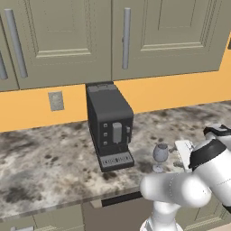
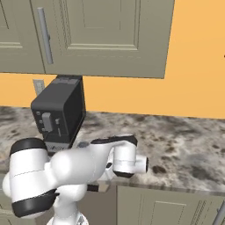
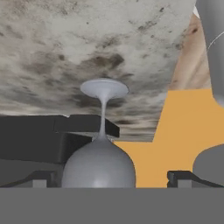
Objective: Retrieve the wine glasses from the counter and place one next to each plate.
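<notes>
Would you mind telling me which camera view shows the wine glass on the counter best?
The hand view: the wine glass is close, upside down in the picture, with bowl, stem and round base plain between the open gripper's tips. The left base view shows it small but whole, upright beside the coffee machine. In the right base view I cannot make it out.

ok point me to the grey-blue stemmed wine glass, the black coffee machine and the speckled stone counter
grey-blue stemmed wine glass (image 1: pixel 160 153), left base view, on its rounded bowl
black boxy coffee machine (image 1: pixel 108 118), left base view, on its front face
grey-brown speckled stone counter (image 1: pixel 45 164), left base view, on a bare patch left of the machine
</notes>
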